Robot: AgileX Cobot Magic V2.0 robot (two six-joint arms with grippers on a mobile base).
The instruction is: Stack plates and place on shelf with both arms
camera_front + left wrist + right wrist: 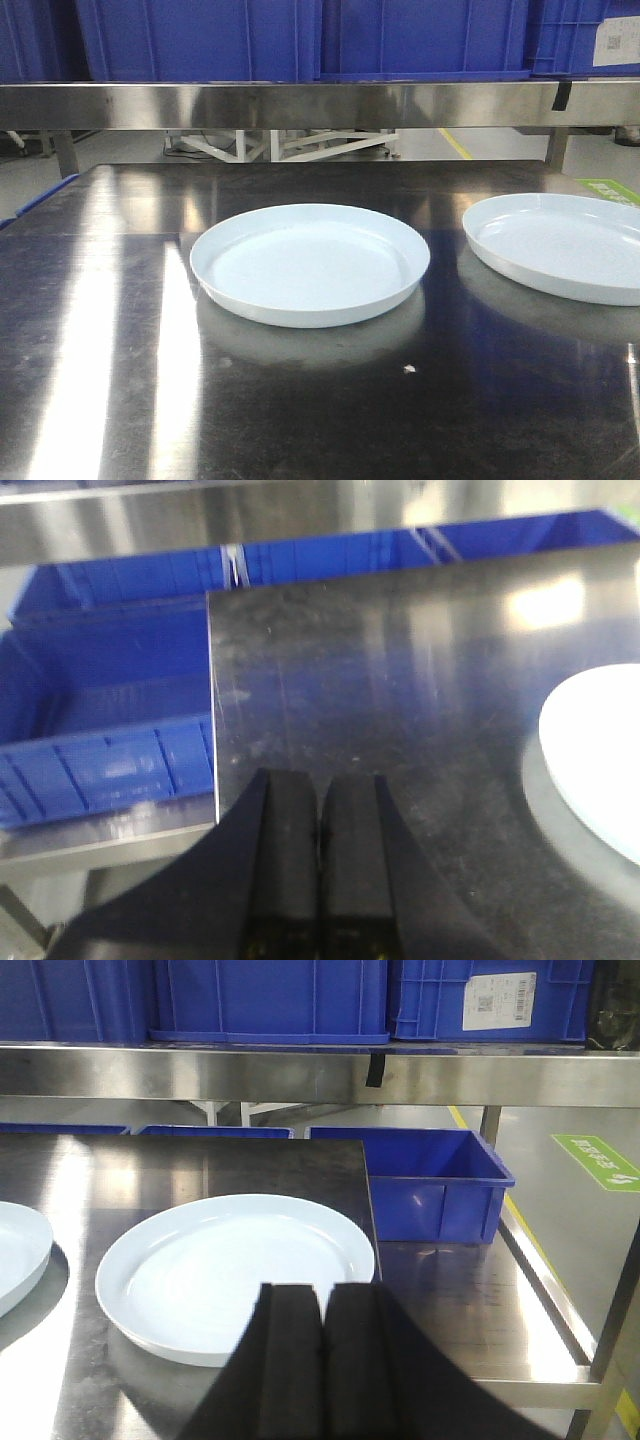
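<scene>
Two pale bluish-white plates lie apart on the dark steel tabletop (120, 330). One plate (310, 262) is at the centre, the other plate (560, 245) at the right, cut by the frame edge. The right wrist view shows the right plate (235, 1275) just beyond my right gripper (322, 1290), which is shut and empty. My left gripper (320, 780) is shut and empty above bare tabletop, with an edge of the centre plate (600, 760) to its right. The shelf rail (300, 105) runs across behind the table. Neither gripper shows in the front view.
Blue crates (200, 38) sit on the shelf above the rail. More blue crates (100, 730) lie below the table's left edge, and another crate (420, 1175) stands behind the table at the right on a lower steel tier (500, 1300).
</scene>
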